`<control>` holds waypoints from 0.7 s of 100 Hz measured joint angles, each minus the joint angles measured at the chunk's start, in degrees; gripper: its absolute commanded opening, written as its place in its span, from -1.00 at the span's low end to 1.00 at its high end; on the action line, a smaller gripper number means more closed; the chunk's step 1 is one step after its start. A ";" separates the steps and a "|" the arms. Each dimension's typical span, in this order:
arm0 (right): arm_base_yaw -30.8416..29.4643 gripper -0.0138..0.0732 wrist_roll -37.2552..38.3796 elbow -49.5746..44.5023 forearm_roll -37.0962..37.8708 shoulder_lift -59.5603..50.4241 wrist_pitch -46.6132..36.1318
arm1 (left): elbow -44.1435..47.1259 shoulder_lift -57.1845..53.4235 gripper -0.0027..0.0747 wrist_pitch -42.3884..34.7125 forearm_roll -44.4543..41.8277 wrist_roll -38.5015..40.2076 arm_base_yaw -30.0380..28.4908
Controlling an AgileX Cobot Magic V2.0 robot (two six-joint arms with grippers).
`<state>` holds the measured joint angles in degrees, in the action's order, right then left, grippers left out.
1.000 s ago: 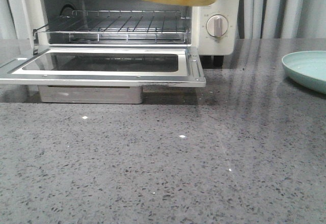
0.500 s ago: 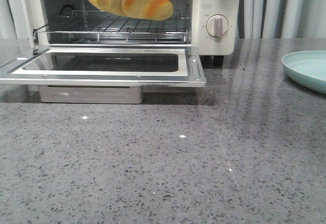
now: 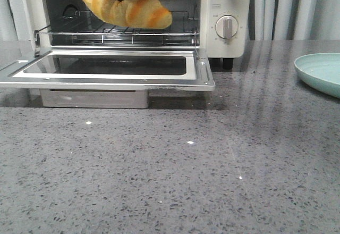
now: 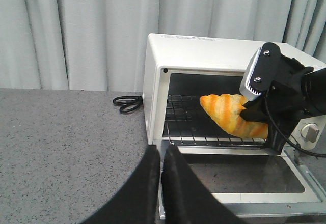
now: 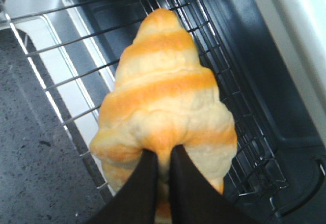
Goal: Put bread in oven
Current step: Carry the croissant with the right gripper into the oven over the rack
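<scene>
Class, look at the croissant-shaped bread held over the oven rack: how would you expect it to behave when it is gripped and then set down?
The bread probably yields: the right gripper fingers look sunk into its end. It seems light, hanging tilted from that one-end grip. Its glossy, rounded shape might rock or slide on the wire rack.

Looks like a staged kitchen corner in a lab or studio. Speckled grey stone-look counter (image 3: 175, 175) with a cream toaster oven (image 3: 234, 37), its door (image 3: 106, 69) dropped open and a wire rack (image 3: 133, 31) inside. Pale green plate (image 3: 321, 72) at the counter's right edge. Grey pleated curtains (image 4: 76, 30) all along the back instead of walls or cabinets. Black cord (image 4: 128, 103) coiled beside the oven.
</scene>
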<state>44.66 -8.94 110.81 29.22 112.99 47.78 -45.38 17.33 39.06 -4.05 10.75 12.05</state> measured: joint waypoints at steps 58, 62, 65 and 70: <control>-2.18 0.52 -0.13 0.04 0.56 0.03 -3.41 | 0.00 0.00 -0.99 0.00 0.00 0.00 0.00; -2.18 0.53 -0.13 0.04 0.56 0.03 -3.83 | 0.00 0.00 -0.99 0.00 0.00 0.00 0.00; -2.18 0.52 -0.13 0.04 0.67 0.03 -3.95 | 0.00 0.00 -0.99 0.00 0.00 0.00 0.00; -2.18 0.49 -0.13 0.04 0.54 0.03 -3.95 | 0.00 0.00 -0.99 0.00 0.00 0.00 0.00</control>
<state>42.48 -9.07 110.86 29.75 113.02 43.83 -45.38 17.33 39.06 -4.05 10.75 12.05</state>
